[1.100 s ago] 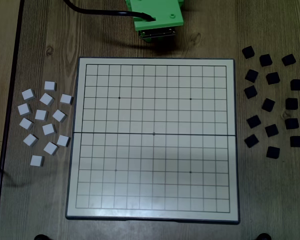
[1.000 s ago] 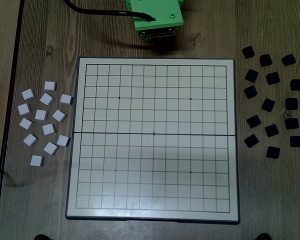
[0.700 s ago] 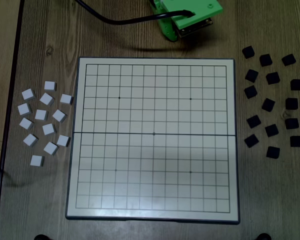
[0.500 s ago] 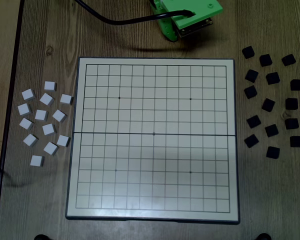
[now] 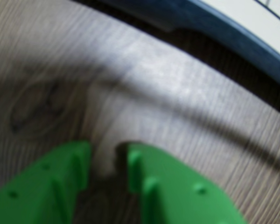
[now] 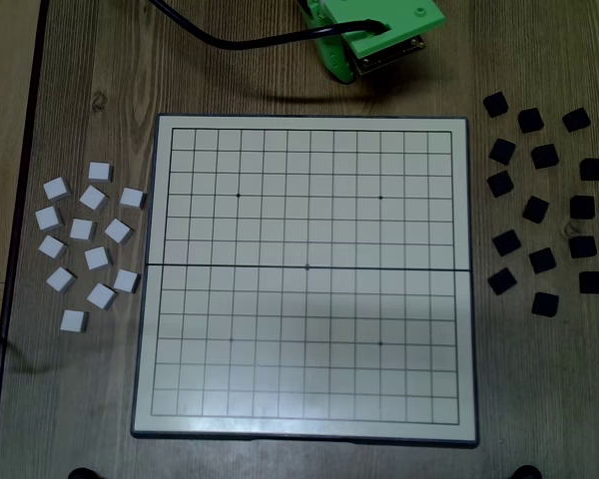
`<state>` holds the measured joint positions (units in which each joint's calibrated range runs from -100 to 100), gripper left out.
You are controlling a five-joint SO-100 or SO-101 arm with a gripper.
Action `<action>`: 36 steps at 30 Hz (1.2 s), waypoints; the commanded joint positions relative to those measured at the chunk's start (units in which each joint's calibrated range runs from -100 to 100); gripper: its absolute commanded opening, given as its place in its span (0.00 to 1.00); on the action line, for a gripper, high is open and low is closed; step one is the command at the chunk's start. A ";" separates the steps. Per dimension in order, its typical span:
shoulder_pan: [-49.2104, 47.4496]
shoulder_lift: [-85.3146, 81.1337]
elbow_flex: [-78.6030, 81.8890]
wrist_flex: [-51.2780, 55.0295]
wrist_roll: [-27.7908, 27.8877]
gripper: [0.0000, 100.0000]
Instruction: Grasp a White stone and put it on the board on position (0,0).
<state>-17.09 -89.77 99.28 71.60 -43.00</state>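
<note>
Several white stones (image 6: pixel 97 258) lie loose on the wooden table left of the board (image 6: pixel 280 399) in the fixed view. The board is bare of stones, and position (0,0) (image 6: pixel 307 267) sits on its thick fold line. Only the arm's green head (image 6: pixel 374 35) shows, beyond the board's far edge and turned toward the right. In the blurred wrist view my gripper (image 5: pixel 107 151) hovers over bare wood, its green fingers (image 5: pixel 65 177) close together with a narrow slit and nothing between them. The board's dark rim (image 5: pixel 233 28) crosses the top right of that view.
Several black tiles (image 6: pixel 544 200) are scattered right of the board. A black cable (image 6: pixel 240 40) runs from the arm across the table's top. The table's dark edge (image 6: pixel 20 200) runs down the left side.
Within the last second the arm's green head swung from beyond the middle of the board's far edge toward the right. It has stayed put in the last half second. Stones and board are unmoved.
</note>
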 commanded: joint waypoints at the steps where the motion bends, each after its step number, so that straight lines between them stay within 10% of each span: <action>1: -0.34 0.54 0.62 3.85 -0.29 0.08; 12: -0.07 0.54 0.62 3.85 -0.68 0.07; 36: 37.71 35.89 -21.80 -8.06 6.20 0.06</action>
<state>16.23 -60.82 85.78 64.30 -37.58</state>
